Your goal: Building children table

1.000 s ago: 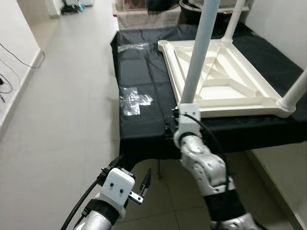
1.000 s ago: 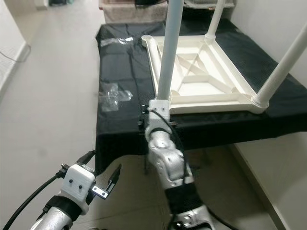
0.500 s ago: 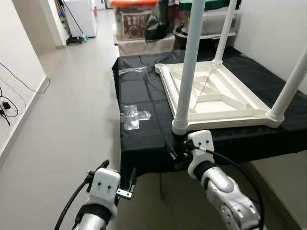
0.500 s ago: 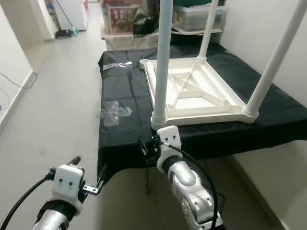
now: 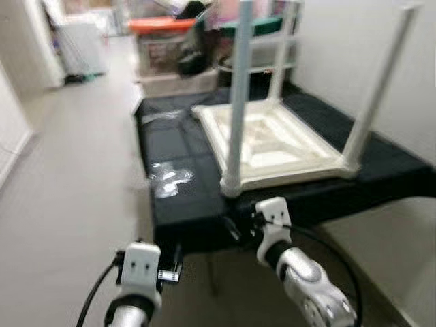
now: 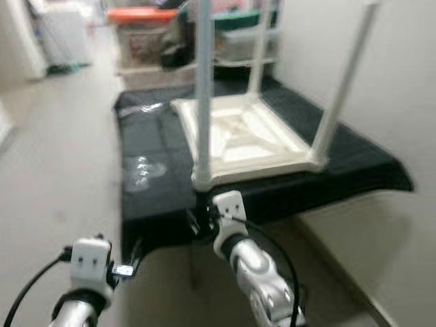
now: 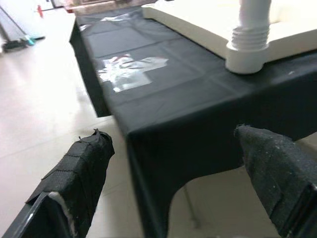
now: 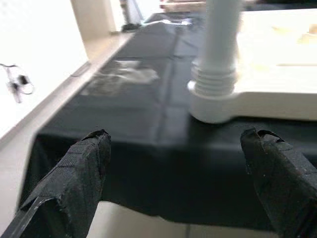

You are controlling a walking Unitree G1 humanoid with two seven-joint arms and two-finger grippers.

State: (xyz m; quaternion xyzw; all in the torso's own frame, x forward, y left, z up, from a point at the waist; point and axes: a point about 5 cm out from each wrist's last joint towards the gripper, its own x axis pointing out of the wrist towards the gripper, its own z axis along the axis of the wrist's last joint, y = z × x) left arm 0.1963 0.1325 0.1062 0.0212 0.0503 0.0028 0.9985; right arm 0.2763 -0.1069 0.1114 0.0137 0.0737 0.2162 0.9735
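Left eye view, blurred: nearest the camera, the left tool (image 5: 176,262) hangs low over the pale floor (image 5: 61,184), just short of the tabletop's near corner. In its wrist view the two black fingers (image 7: 79,173) stand wide apart with nothing between them. To its right, the right tool (image 5: 235,228) is raised at the front edge of the tabletop (image 5: 184,204), which is draped in a black cloth. Its fingers (image 8: 74,178) are also spread apart and hold nothing, facing the closest table leg (image 8: 220,44).

On the cloth lies a white children's table (image 5: 272,146), upside down, with its legs pointing up. The closest leg is screwed into the near left corner socket (image 7: 246,57). Left of the table, crossed strips of clear tape are stuck on the cloth. Beyond the tabletop, storage boxes (image 5: 160,48) stand against the far end of the room.
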